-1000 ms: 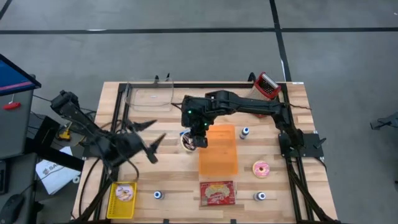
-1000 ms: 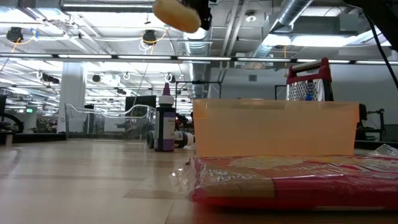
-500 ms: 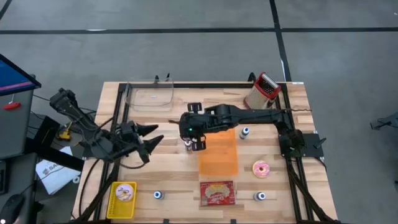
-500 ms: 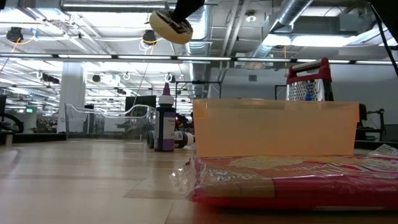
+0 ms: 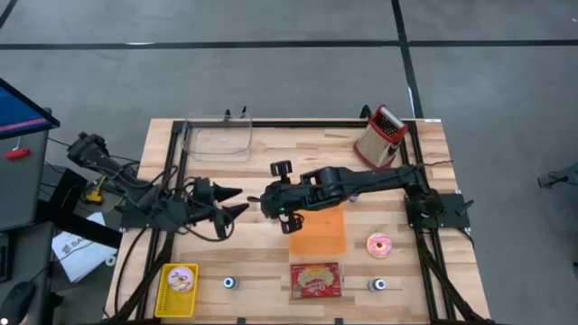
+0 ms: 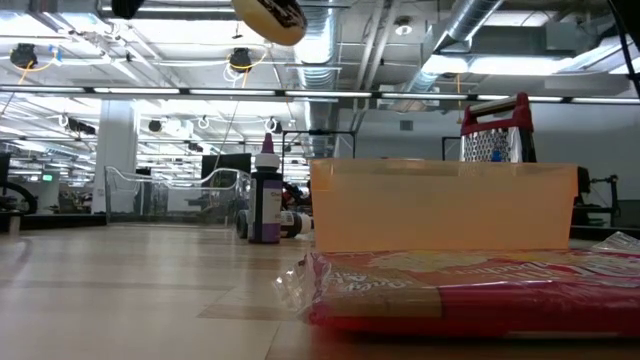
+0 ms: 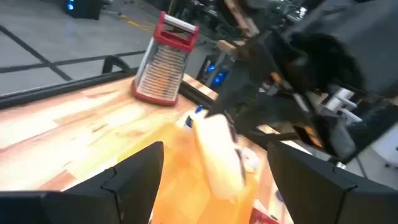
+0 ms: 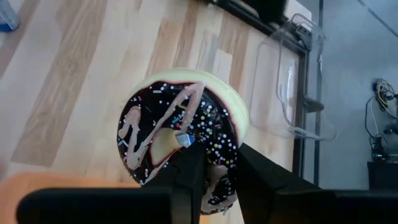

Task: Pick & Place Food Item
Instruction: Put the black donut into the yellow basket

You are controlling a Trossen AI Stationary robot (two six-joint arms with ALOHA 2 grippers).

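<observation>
A chocolate-frosted donut with sprinkles is held high above the table by my right gripper, which reaches toward the table's left over the middle of the table. In the low view the donut shows at the top. My left gripper is open, pointing toward the table's right, just left of the donut. In the left wrist view the donut shows edge-on between the open left fingers, apart from them. My right gripper holds the donut with one finger lying over the frosted face, its tip at the hole, and the other finger outside the pale rim. The fingers slant steeply down toward the table's left. The donut stands on edge, lifted clear.
An orange container lies right of the grippers, a clear container at the far left, a grater at the far right. A pink donut, a red packet, a yellow tray and small bottles lie nearer.
My right gripper has swung from pointing down to slanting down toward the table's left, moving a little left; the donut has tipped from flat onto its edge and stays lifted. My left gripper has moved toward the table's right, up to the donut, staying open.
</observation>
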